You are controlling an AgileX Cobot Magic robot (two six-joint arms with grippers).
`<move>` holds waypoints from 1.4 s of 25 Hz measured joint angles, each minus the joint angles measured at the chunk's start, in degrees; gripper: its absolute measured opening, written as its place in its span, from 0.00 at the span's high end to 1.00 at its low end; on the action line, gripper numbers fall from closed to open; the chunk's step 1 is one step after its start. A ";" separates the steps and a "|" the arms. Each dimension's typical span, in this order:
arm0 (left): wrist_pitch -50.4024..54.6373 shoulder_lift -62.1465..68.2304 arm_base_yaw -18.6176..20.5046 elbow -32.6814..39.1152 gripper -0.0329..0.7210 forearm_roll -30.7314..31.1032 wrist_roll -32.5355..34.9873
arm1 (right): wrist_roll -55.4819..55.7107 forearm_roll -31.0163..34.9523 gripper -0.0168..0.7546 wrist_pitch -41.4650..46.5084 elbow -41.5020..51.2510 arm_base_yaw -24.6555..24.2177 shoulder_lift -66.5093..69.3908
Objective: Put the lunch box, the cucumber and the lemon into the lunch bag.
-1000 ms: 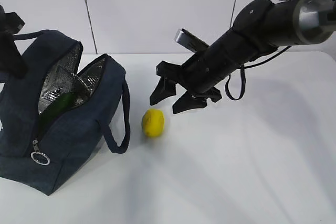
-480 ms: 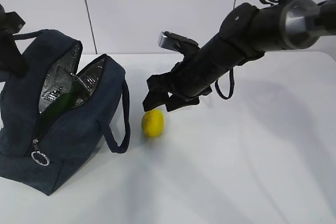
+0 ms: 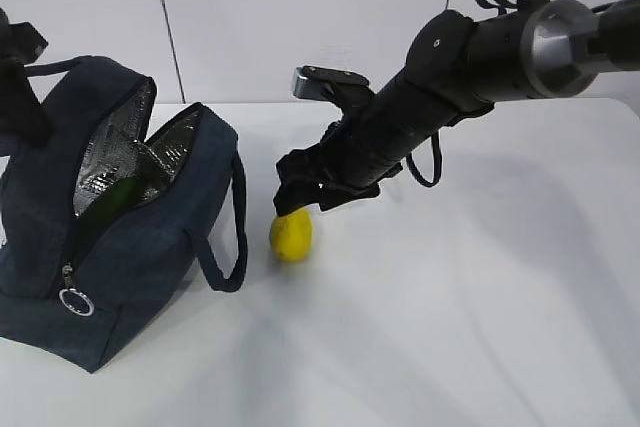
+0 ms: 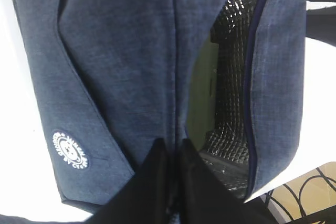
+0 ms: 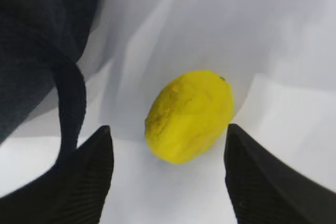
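Observation:
The navy lunch bag stands at the left with its top open and silver lining showing. The dark green cucumber lies inside it. My left gripper is shut on the bag's fabric edge beside the opening. A dull green shape shows inside; I cannot tell whether it is the lunch box or the cucumber. The yellow lemon lies on the table just right of the bag. My right gripper hangs open right above it. The lemon sits just ahead of the two fingers, untouched.
One loop handle of the bag hangs down between the bag and the lemon, and it also shows as a dark strap by the left finger. The white table stretches to the right and front. A white wall stands behind.
My right gripper has turned somewhat but barely moved, staying open just over the lemon. Bag, lemon and left gripper have stayed put.

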 joint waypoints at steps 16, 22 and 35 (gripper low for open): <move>-0.12 0.00 0.00 0.00 0.95 -0.22 0.00 | 9.83 4.88 0.35 -2.35 -0.02 0.00 2.80; -0.12 0.00 0.00 0.00 0.95 -0.32 0.00 | 9.92 4.98 0.35 -2.43 -0.02 0.00 4.21; -0.15 0.00 0.00 0.00 0.95 -0.32 0.00 | 9.60 5.10 0.35 -4.05 -0.02 0.00 4.75</move>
